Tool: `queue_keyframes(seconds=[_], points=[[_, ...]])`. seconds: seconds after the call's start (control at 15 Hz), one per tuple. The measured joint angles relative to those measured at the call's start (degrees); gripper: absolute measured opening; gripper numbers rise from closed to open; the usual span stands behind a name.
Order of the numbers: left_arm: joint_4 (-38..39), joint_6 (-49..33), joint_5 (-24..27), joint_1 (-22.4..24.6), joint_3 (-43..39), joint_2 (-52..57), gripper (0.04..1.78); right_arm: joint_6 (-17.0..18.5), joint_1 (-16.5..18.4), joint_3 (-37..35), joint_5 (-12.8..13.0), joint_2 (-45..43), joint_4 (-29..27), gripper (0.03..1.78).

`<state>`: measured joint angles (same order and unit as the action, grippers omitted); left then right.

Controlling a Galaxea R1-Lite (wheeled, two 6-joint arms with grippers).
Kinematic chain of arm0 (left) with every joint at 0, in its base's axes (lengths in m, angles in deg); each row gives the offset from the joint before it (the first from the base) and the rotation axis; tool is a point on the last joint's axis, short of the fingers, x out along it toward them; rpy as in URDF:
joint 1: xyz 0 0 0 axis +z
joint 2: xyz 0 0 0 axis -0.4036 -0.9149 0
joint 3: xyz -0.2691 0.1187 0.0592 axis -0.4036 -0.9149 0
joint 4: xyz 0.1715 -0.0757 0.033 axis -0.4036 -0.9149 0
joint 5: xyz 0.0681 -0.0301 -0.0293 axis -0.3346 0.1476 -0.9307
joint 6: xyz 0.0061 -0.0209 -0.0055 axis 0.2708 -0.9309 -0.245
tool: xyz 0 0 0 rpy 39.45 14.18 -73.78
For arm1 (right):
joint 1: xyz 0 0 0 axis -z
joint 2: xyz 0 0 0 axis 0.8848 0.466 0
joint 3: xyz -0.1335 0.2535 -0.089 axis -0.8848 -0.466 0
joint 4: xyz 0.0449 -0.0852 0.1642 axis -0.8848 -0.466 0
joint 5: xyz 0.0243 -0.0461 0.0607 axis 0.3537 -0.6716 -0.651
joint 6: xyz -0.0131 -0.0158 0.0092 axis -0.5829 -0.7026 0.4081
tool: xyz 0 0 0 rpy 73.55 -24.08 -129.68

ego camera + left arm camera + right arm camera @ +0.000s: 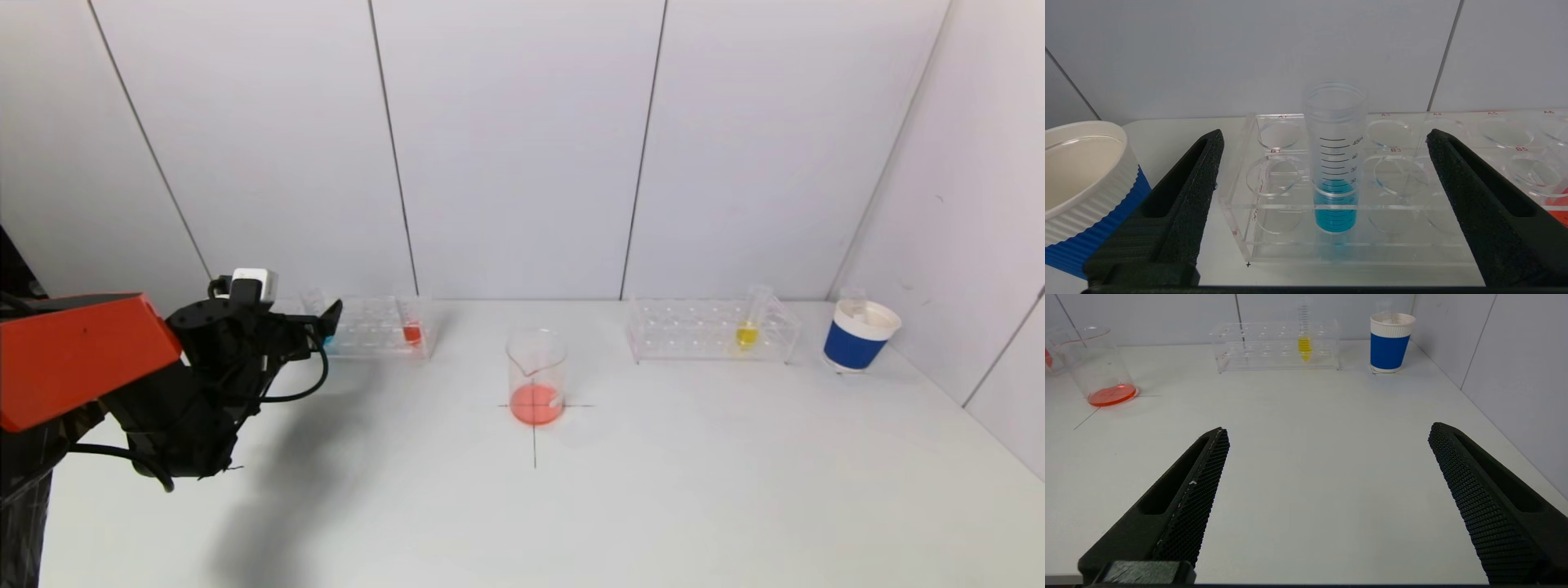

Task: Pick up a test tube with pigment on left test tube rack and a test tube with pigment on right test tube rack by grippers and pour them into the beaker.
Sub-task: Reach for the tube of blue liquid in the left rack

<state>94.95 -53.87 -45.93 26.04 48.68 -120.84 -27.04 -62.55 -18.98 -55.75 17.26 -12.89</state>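
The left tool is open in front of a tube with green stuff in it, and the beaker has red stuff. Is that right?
Nearly. The stuff in the tube is blue, not green, as the left wrist view shows. The rest holds: the left tool is open in front of it, and the beaker has red stuff at the bottom.

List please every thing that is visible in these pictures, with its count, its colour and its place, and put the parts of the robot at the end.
Left test tube rack: one, clear, far left of the table.
Blue tube: one, blue liquid, upright in the left rack.
Red tube: one, red liquid, right end of the left rack.
Beaker: one, clear, red liquid at its bottom, table centre on a cross mark.
Right test tube rack: one, clear, far right.
Yellow tube: one, yellow liquid, in the right rack.
Paper cups: two, blue and white; one right of the right rack, one beside the left rack.
Left claw: open, facing the blue tube.
Right claw: open, above bare table.
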Motion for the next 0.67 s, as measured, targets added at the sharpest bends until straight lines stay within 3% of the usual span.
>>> queue_keyframes(seconds=[0.67], points=[[-1.52, 0.06, 0.0, -0.26, 2.26, -0.56, 1.73, 0.0, -0.02, 0.0, 0.02, 0.0, -0.02, 1.77]])
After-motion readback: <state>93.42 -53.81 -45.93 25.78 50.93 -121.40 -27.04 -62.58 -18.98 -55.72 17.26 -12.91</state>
